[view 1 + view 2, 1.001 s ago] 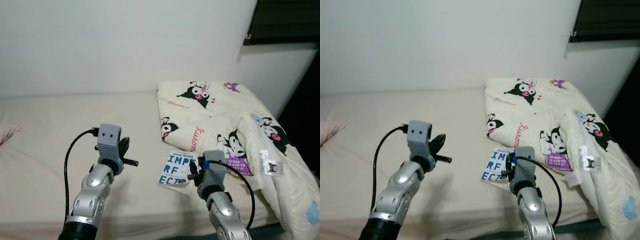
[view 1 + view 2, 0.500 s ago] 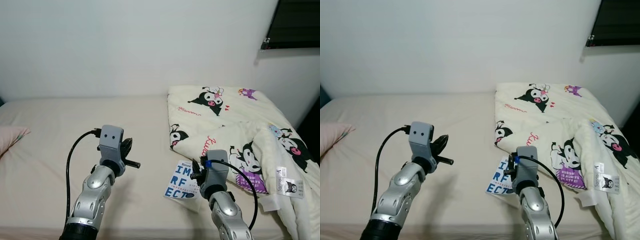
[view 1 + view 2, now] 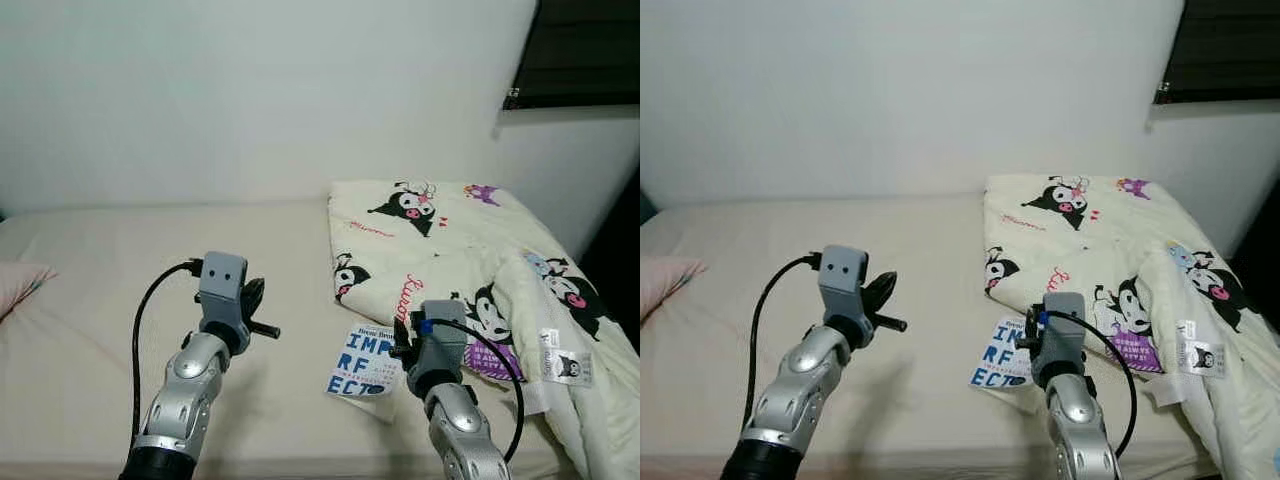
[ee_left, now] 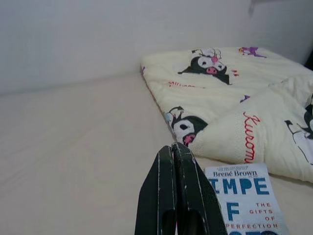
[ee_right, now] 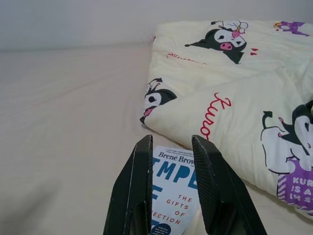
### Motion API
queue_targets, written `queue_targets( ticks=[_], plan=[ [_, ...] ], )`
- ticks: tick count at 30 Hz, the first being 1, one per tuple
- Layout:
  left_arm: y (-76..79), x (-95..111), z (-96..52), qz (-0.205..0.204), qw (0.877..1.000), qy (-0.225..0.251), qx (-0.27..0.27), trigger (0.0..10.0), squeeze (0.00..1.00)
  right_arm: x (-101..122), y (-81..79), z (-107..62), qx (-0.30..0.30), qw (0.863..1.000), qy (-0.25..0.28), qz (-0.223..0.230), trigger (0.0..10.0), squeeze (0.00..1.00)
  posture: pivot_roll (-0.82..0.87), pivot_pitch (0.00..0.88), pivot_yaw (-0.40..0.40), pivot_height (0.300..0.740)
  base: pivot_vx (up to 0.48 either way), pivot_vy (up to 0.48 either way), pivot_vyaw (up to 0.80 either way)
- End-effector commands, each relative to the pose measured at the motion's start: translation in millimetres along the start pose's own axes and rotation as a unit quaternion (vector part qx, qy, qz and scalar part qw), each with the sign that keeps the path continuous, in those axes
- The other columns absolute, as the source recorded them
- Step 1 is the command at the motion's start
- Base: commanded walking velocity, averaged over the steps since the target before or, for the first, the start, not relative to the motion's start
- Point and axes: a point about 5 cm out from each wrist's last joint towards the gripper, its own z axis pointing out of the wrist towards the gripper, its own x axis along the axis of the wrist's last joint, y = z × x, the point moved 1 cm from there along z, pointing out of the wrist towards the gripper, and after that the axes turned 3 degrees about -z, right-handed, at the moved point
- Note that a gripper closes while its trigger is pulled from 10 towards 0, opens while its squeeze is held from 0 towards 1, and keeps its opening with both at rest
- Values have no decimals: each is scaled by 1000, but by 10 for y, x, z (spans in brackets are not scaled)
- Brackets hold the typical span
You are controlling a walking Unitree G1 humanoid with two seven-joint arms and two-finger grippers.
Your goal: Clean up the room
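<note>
I am looking down at a big bed (image 3: 90, 290) with a plain cream sheet. A white book (image 3: 365, 362) with big blue letters lies flat on the sheet, in front of me and a bit to my right. My right gripper (image 5: 172, 147) hangs high above the bed, and its two black fingers (image 5: 138, 176) are spread apart with nothing between them. My left gripper (image 4: 174, 149) is up in the air over the bare sheet, left of the book, and its fingers are pressed tight together, holding nothing. A crumpled cream blanket (image 3: 450, 245) with black cartoon animals lies right behind the book, and its edge touches the book's far end. A pink pillow (image 3: 18, 283) peeks in at the far left. A white wall (image 3: 250, 90) stands behind the bed.
</note>
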Motion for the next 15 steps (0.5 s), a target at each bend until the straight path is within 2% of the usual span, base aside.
queue_targets(
  ticks=[1,15],
  plan=[
    [-31,-43,-9,4,1000,-10,5,10000,0,-3,-29,13,6,1000,-3,5,10000,0,-38,8,37,670,0,0,0],
    [-23,-66,-35,3,1000,-13,3,10000,0,-41,-65,13,21,1000,-18,15,10000,0,-36,12,34,610,0,0,0]
  ],
)
